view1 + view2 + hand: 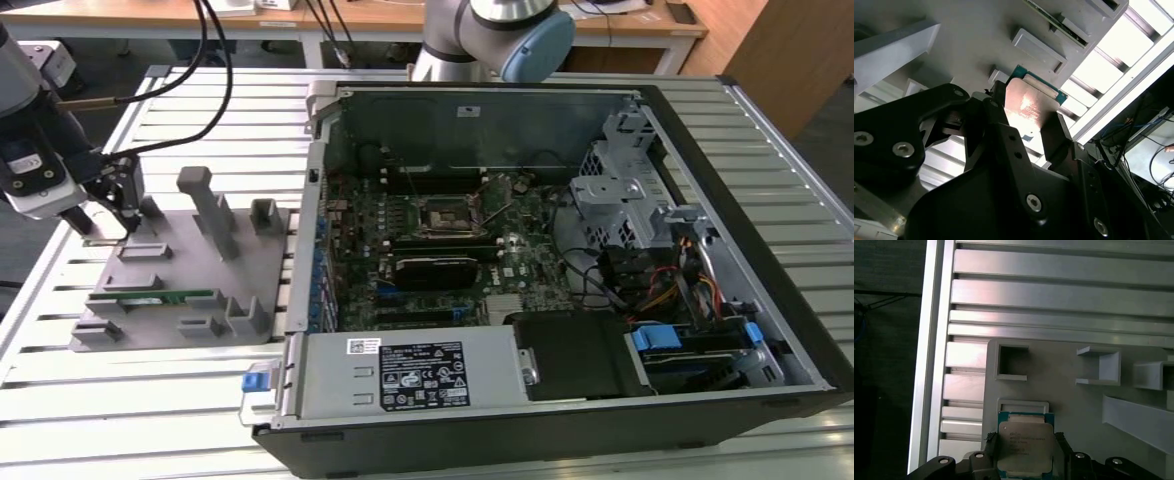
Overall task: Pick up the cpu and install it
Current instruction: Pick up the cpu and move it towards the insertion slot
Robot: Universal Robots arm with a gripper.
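The cpu (1026, 446), a small flat square chip with a silvery top and a green edge, sits between my gripper's (1026, 456) two black fingers, just above a shallow recess of the grey holder tray (1064, 405). In the second wrist view the cpu (1030, 106) is pinched at its sides by the gripper (1026, 127), which is shut on it. In the exterior view the gripper (118, 208) hangs over the far left corner of the holder tray (180, 290). The black motherboard socket (445, 216) lies inside the open computer case (561, 410), well to the exterior view's right.
A thin green memory stick (154, 298) lies in the holder tray, which has upright grey posts (211, 210). The tray and case rest on a slatted aluminium table (147, 390). The arm's base (497, 30) stands behind the case. Cables (200, 70) trail to the wrist.
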